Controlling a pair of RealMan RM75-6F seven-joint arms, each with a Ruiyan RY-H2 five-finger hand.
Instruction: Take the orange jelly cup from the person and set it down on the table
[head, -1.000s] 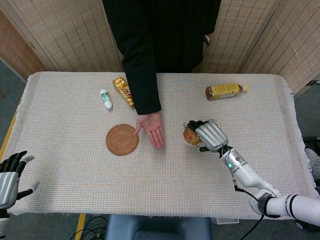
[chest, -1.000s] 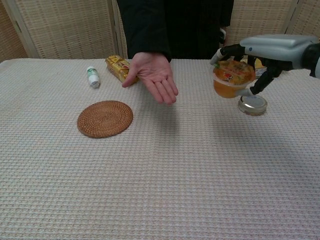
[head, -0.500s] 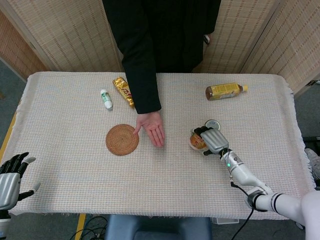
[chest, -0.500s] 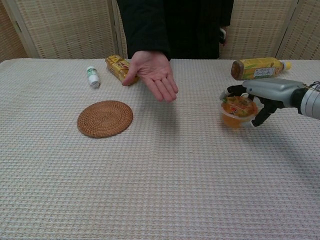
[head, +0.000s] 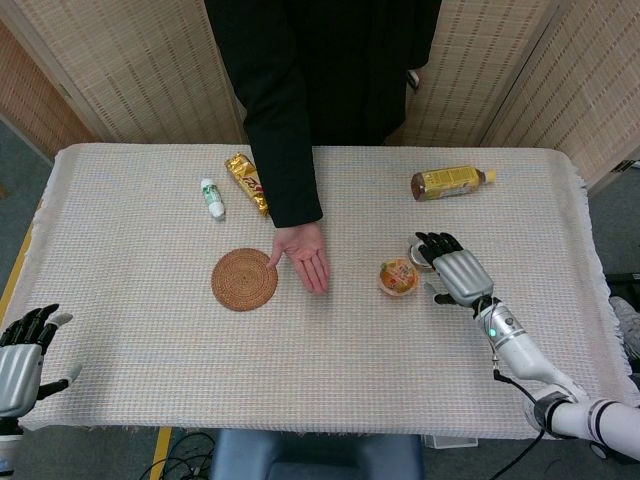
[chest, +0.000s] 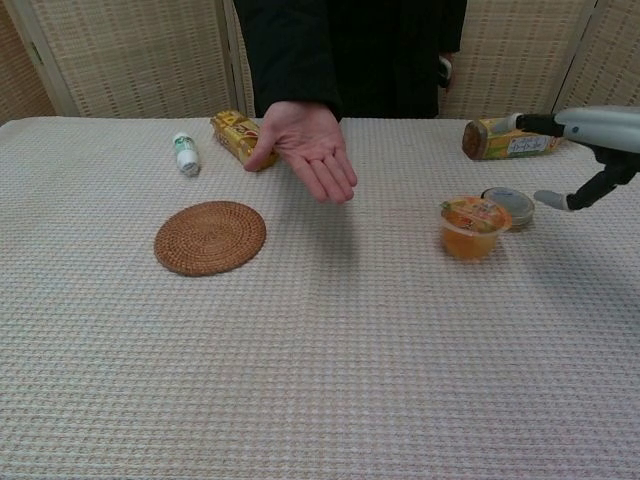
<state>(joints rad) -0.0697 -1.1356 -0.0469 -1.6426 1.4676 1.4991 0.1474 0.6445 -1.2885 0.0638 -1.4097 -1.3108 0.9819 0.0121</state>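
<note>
Orange jelly cup stood upright on the table; your right hand, just right, apparently empty, fingers spread.

Steep overhead head view, low frontal chest view, same table.

Lighting even and fairly bright in both views, diffuse, from overhead. Shadows soft and short: faint one under the person's open palm on the table cloth, small one beside the jelly cup. No hard glare; slight sheen on the cup's lid and on the silver right hand. Head view sharp centre to edge, cloth weave readable throughout, no obvious edge bending. Chest view crisp in the foreground; right hand at the frame edge is cropped and a touch soft. Black coat loses most detail.
</note>
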